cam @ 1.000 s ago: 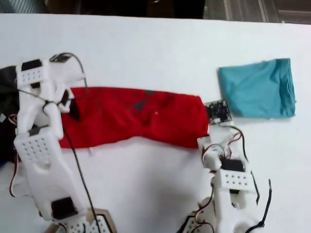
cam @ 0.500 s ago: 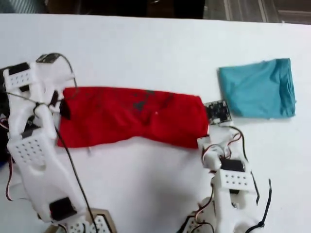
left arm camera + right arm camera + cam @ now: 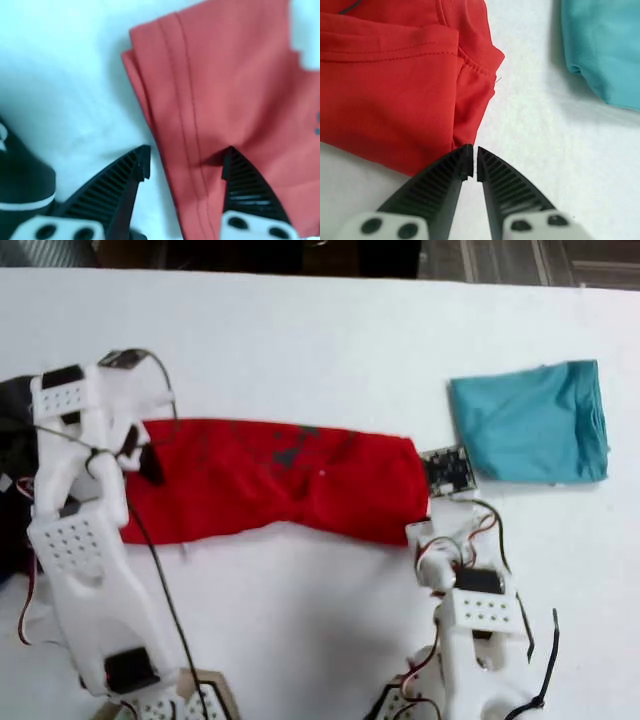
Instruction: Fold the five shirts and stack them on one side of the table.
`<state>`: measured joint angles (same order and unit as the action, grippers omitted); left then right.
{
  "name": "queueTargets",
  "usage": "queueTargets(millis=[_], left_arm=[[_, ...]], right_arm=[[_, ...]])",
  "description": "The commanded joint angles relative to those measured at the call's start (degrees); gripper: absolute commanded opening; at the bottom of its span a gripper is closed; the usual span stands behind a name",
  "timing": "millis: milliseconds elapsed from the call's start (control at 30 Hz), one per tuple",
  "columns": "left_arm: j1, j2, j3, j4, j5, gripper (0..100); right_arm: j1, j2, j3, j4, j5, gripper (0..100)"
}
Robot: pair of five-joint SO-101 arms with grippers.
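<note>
we are straddling the red shirt (image 3: pixel 280 480) hem with our left gripper (image 3: pixel 185 165), jaws spread; our right gripper (image 3: pixel 474 162) is sitting beside it, jaws pressed together.

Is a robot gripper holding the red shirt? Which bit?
Nothing is held. The left gripper is open astride the hemmed end of the red shirt; the right gripper is shut on nothing beside the other end.

High view down over the table (image 3: pixel 300 330); wrist views close above opposite ends of the red shirt (image 3: pixel 280 480).
</note>
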<state>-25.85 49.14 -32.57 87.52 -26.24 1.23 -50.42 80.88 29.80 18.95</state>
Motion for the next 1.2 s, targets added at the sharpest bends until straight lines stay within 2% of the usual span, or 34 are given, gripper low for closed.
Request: queueTargets(millis=[0,233,333,400,433,667,733,900,1033,1167], left_arm=[[0.3,1.3,-3.2,0.4,-0.2,25],[0.6,5.2,-8.6,5.2,-0.5,22],[0.6,7.6,-11.4,6.9,-0.5,1],[0.6,9.1,-13.9,8.8,-0.6,5],[0.6,9.8,-15.3,9.6,-0.6,2],[0.7,12.0,-24.4,14.6,-0.4,2],[1.4,10.5,-24.9,14.9,-0.2,2],[5.2,1.9,-18.5,14.9,2.2,2],[10.8,-10.0,-8.5,14.9,6.8,2],[19.4,-23.6,-0.2,14.9,10.3,2]], right_arm=[[-0.5,-1.6,-0.3,-1.0,-0.4,2.2],[-0.5,-1.6,-0.3,-1.0,-0.4,2.2],[-0.5,-1.7,-0.3,-1.0,-0.4,2.2],[-0.5,-1.8,-0.3,-1.0,-0.4,2.2],[-0.4,-1.8,-0.3,-1.0,-0.4,2.2],[1.2,-2.2,-0.3,-1.0,-0.6,2.2],[3.7,-2.2,-0.4,-1.4,-4.2,2.2],[10.1,-1.7,-0.3,-5.6,-12.6,2.2],[10.3,-1.7,-0.2,-5.8,-12.7,2.2],[10.4,-1.7,-0.2,-5.8,-12.9,2.2]])
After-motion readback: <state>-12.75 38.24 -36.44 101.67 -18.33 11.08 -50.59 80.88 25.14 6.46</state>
